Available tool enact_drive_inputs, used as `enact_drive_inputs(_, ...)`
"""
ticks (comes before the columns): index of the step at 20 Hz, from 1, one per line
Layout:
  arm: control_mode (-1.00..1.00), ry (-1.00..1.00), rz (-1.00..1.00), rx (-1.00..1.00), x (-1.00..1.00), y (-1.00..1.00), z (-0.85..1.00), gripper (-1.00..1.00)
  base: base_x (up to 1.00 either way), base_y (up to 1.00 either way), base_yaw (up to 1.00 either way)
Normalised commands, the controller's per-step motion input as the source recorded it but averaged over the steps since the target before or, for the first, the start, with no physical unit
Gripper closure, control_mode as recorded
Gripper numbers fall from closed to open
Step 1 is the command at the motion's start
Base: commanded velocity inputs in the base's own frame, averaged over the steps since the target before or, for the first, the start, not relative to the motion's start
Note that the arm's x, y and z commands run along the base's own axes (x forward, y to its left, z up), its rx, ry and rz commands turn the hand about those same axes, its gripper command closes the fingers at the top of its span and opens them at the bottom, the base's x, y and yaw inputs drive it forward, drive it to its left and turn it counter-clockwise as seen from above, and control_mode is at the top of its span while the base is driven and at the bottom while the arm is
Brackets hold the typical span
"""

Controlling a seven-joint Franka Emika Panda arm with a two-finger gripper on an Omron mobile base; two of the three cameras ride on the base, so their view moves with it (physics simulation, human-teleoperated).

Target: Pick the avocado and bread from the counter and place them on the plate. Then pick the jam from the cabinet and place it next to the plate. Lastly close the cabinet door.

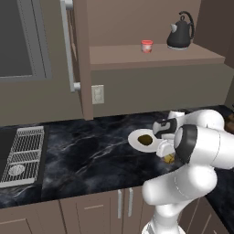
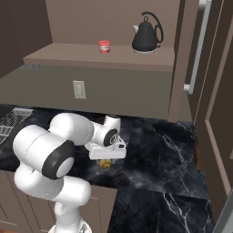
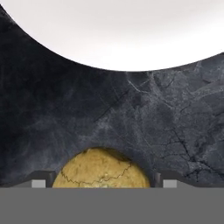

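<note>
On the dark marble counter we hover the gripper, its tips spread apart, around the bread just beside the plate. Closing off-centre, we risk the round loaf squirting free.

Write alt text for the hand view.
A round golden bread sits between the two dark tips of the pincer on a black marble counter. The curved edge of a white plate lies beyond.
</note>
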Motion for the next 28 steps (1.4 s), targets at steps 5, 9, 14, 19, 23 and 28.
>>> enact_drive_inputs(5,-1.00,0.00,0.00,0.00,-0.16,-0.01,0.04,1.00,0.00,0.00,0.00)
enact_drive_inputs(9,-1.00,-0.02,0.00,0.08,-0.26,-0.03,0.52,1.00,0.00,0.00,0.00)
enact_drive_inputs(14,-1.00,-0.05,0.00,0.15,-0.04,0.00,0.77,1.00,0.00,0.00,0.00)
enact_drive_inputs(19,-1.00,-0.03,0.00,0.11,0.02,0.00,0.55,1.00,0.00,0.00,0.00)
enact_drive_inputs(23,-1.00,0.00,0.00,0.04,0.20,0.00,0.21,1.00,0.00,0.00,0.00)
enact_drive_inputs(28,-1.00,0.00,0.00,0.00,0.45,0.00,0.00,1.00,0.00,0.00,0.00)
